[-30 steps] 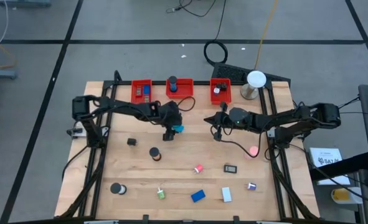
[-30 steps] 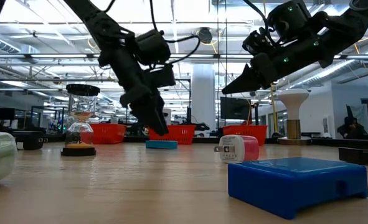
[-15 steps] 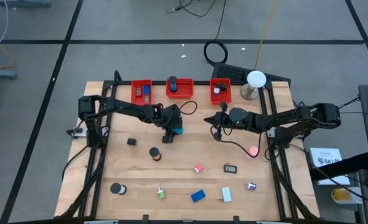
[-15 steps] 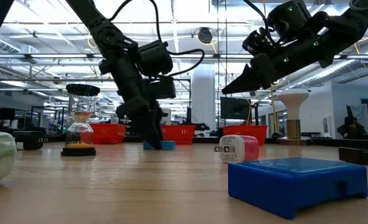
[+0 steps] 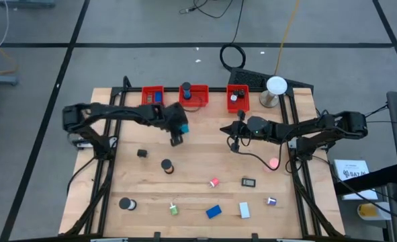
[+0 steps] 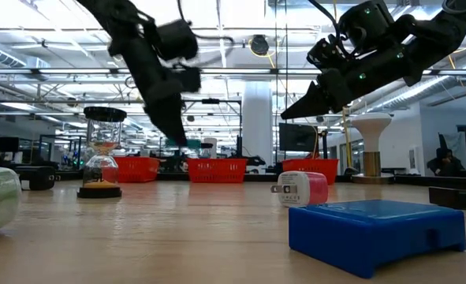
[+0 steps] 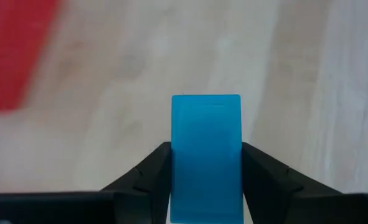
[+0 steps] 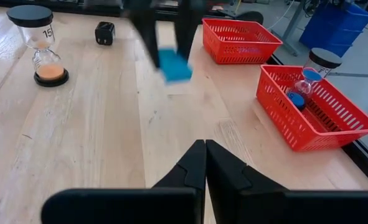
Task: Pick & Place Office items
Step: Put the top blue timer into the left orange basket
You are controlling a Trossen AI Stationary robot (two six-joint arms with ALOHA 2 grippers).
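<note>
Left gripper (image 5: pixel 177 132) clamped on flat light-blue rectangular plastic block (image 7: pixel 206 155), clear of wooden table (image 5: pixel 205 161), 11 o'clock of table centre; judged in carry toward red plastic mesh bins (image 5: pixel 193 95) at 12 o'clock. Right gripper (image 5: pixel 234 142) fully closed, empty, parked 1 o'clock. Black-capped hourglass (image 8: pixel 40 45) marked "15".

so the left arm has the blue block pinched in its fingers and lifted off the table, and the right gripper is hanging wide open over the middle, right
Not quite. The right gripper is shut, not wide open: the right wrist view shows its fingers pressed together with nothing between them. The rest holds: the left gripper has the blue block pinched in its fingers, clear of the table.
</note>
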